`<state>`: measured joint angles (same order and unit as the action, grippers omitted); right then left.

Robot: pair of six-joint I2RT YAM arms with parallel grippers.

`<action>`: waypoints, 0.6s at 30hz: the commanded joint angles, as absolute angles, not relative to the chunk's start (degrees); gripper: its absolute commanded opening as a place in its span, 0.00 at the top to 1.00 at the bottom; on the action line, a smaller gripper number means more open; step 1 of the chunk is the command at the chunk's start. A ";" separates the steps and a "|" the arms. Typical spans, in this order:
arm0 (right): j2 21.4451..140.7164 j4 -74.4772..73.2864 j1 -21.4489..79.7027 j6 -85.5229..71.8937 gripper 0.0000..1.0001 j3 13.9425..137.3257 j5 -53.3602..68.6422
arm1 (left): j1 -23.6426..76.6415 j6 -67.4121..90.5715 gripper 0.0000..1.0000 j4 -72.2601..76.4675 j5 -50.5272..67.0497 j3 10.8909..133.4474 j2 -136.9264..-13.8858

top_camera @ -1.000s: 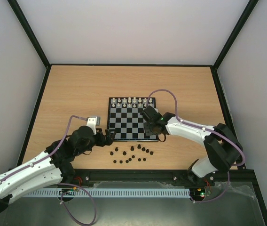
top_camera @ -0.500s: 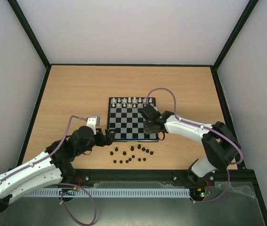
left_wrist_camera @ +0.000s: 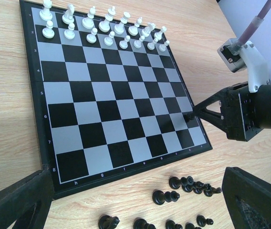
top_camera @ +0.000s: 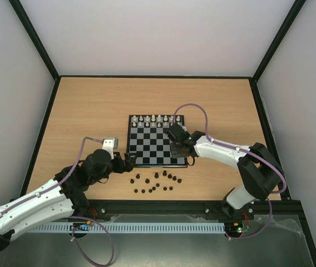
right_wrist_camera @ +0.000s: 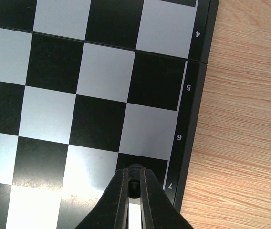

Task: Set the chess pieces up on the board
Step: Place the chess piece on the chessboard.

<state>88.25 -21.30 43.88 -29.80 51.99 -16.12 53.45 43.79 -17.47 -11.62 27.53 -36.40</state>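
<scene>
The board (top_camera: 147, 146) lies mid-table; it also shows in the left wrist view (left_wrist_camera: 102, 102) and the right wrist view (right_wrist_camera: 102, 81). Several dark chess pieces (top_camera: 157, 182) lie loose on the wood in front of the board, also seen in the left wrist view (left_wrist_camera: 166, 196). My right gripper (right_wrist_camera: 135, 183) is shut on one dark chess piece (right_wrist_camera: 134, 175) and holds it over the black square by the "7" mark at the board's right edge; it shows in the top view (top_camera: 178, 149). My left gripper (top_camera: 128, 163) is open and empty at the board's near left corner.
White pieces (top_camera: 155, 120) stand in two rows along the board's far side, also seen in the left wrist view (left_wrist_camera: 104, 26). Black rails edge the wooden table (top_camera: 91, 111), with white walls behind.
My right gripper has shifted slightly left and farther onto the board with the dark piece. The left arm has barely moved.
</scene>
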 commanded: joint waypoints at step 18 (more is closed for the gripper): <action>90.20 -23.29 43.24 -29.09 0.88 52.36 -16.44 | 53.70 43.88 0.01 -16.78 -12.47 26.97 -36.05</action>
<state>89.41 -21.26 43.53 -29.54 51.99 -16.08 53.45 43.97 -17.45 -11.64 27.27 -36.40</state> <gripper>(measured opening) 0.111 0.994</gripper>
